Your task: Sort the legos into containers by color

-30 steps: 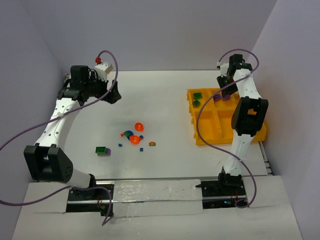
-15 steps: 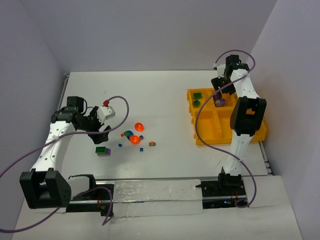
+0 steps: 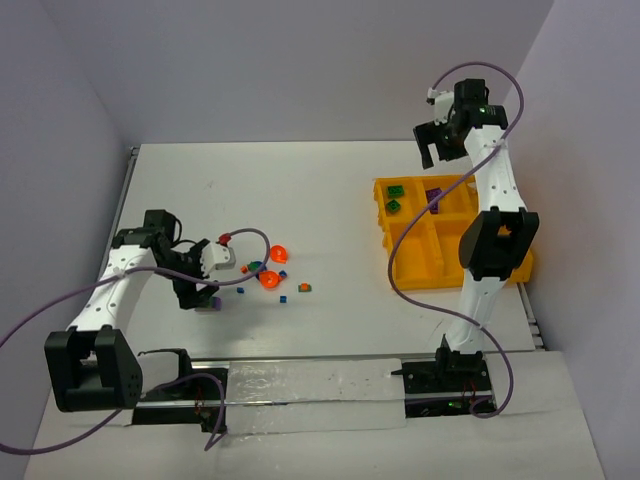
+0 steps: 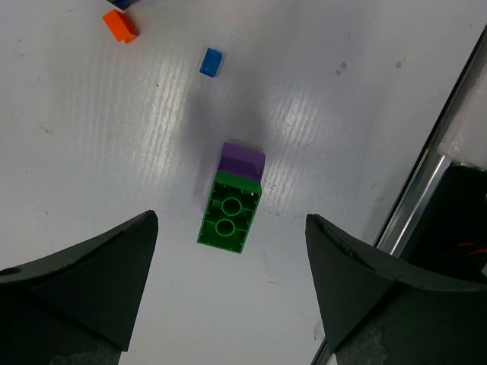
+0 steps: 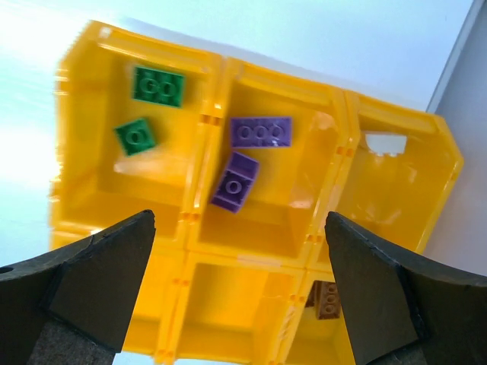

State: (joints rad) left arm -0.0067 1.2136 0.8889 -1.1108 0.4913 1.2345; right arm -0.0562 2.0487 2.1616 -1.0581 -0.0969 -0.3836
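Fingers [image 4: 91, 281] of the left gripper [image 4: 230, 222] stand spread wide and hold nothing, low over the table [image 4: 365, 91]. Centred between them, just beyond the tips, lies a green brick [image 4: 228, 217] with a purple brick [image 4: 242, 161] touching its far end; whether the two are clipped together cannot be told. Farther beyond the tips lie a blue bit [image 4: 211, 61] and an orange bit [image 4: 119, 25], apart from the pair. Step in hand, by judgement: pick-up of the green brick. The next move calls for a straight descent and a closing across the brick's long sides; if the purple brick comes up with it, the pair must be separated, since each colour has its own compartment. Well apart, the right gripper [image 5: 240, 220] hangs over the tray [image 5: 221, 72], its fingers [image 5: 99, 281] likewise spread and empty. Below them, two green bricks [image 5: 157, 85] share one compartment, two purple bricks [image 5: 261, 131] the adjoining one, and a brown brick [image 5: 327, 298] a nearer one.
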